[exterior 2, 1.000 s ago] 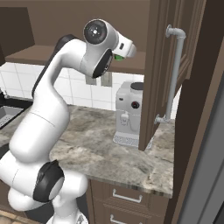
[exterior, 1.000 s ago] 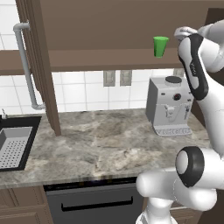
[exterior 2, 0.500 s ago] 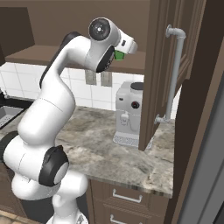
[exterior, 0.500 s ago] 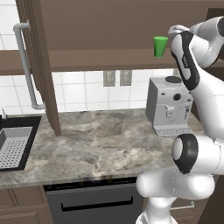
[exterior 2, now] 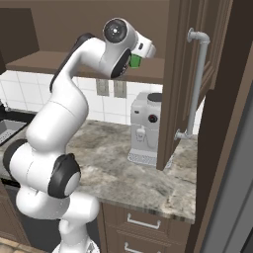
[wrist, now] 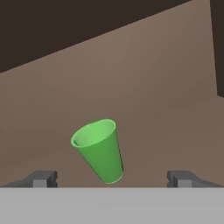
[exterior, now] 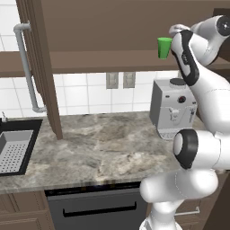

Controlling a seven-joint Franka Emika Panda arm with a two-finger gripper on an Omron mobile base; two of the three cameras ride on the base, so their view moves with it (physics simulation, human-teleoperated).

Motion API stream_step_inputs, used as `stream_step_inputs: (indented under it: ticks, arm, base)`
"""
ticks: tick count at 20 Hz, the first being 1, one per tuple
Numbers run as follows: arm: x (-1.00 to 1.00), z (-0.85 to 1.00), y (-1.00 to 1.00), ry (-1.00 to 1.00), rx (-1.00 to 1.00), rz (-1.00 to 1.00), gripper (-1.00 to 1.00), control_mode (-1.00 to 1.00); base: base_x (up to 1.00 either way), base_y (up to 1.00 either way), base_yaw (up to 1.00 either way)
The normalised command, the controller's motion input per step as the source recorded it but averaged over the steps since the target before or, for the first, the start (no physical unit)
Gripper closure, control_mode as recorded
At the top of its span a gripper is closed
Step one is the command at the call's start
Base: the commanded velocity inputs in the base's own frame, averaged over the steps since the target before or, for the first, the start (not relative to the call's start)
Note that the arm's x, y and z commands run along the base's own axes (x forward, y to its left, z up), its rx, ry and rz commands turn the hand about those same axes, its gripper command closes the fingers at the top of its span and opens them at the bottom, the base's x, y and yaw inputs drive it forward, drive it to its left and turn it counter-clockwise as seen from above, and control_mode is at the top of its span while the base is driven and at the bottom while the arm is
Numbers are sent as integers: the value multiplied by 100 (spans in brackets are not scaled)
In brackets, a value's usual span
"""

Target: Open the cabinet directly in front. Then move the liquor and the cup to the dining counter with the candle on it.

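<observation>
Hand (wrist: pixel 109 178) spread wide, empty, aimed at the cup (wrist: pixel 99 149) standing on the open cabinet (exterior: pixel 108 60) shelf. Step in hand: approach for pickup. Next move calls for advancing until the fingers straddle the cup, then closing.

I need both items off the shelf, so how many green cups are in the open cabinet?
1. The cup stands upright on the cabinet shelf, just ahead of the open gripper. The arm covers part of the shelf, so more could be hidden.
</observation>
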Motion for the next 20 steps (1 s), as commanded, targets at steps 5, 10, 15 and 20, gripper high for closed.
stream_step_inputs:
  ticks: [5,10,15,20]
  arm:
    - [12,0,0,0,0,0,-100,-100]
    - [5,0,0,0,0,0,-100,-100]
    - [0,-4,-8,0,0,0,-100,-100]
    - [0,-18,-13,0,0,0,-100,-100]
  base:
    - [0,0,0]
    - [0,0,0]
    - [0,0,0]
    - [0,0,0]
